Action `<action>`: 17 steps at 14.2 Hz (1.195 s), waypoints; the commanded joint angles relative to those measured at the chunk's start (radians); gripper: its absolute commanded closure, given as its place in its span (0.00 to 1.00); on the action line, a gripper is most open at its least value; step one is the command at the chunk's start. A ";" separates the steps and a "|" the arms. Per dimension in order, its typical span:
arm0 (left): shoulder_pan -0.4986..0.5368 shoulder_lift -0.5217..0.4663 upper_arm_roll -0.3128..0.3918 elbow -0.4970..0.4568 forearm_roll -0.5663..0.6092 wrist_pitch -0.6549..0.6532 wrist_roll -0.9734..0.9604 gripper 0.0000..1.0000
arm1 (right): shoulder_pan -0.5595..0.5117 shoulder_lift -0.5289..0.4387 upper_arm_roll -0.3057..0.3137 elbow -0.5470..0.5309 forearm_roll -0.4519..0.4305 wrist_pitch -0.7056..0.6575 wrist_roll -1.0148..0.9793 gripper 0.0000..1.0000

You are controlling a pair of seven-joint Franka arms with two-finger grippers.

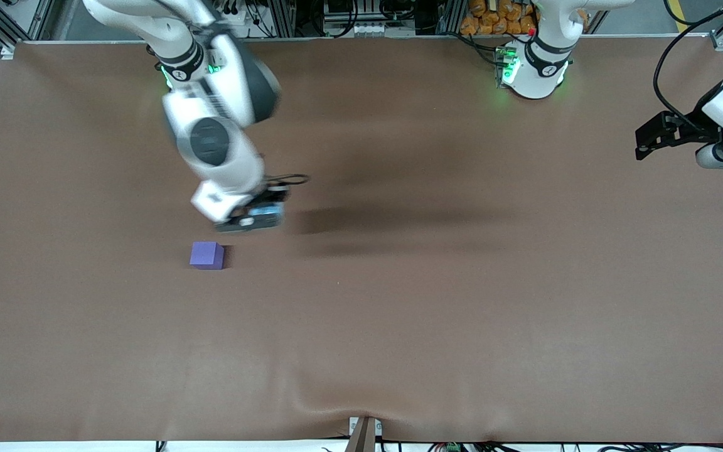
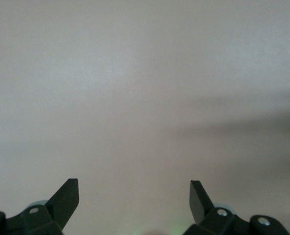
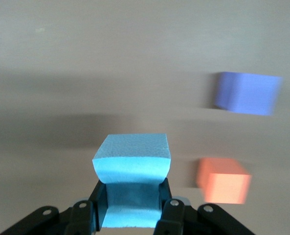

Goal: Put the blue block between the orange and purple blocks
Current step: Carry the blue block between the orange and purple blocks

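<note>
The purple block [image 1: 207,255] sits on the brown table [image 1: 437,326], closest to the front camera, toward the right arm's end of the table. It stands flat, and nothing touches it.

Just above it in the front view is the right gripper [image 1: 255,216]. Its two black fingers [image 3: 170,208] are pinching the blue block [image 3: 132,171] from both sides. The squeeze is tight, so the block's sides bend in a little. The block is lifted up over the table, close to the purple block.

The right wrist view also shows the orange block [image 3: 224,180] resting on the table. It lies near the purple block [image 3: 247,93], with a gap of bare table between them. In the front view the arm hides the orange block.

The left gripper [image 1: 653,139] waits up high at the left arm's end of the table. Its fingers [image 2: 66,198] are spread wide apart with nothing between them.
</note>
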 commanded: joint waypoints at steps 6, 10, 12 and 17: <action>-0.001 0.006 -0.005 0.022 0.004 -0.018 -0.002 0.00 | -0.231 -0.082 0.021 -0.295 -0.010 0.221 -0.238 1.00; -0.014 0.012 -0.013 0.045 0.008 -0.018 -0.007 0.00 | -0.257 -0.067 0.021 -0.356 -0.010 0.320 -0.273 1.00; -0.014 0.014 -0.024 0.051 0.001 -0.018 -0.010 0.00 | -0.259 -0.059 0.021 -0.382 -0.007 0.369 -0.274 1.00; 0.000 0.021 -0.027 0.053 -0.001 -0.018 -0.002 0.00 | -0.259 -0.001 0.021 -0.423 -0.005 0.486 -0.275 1.00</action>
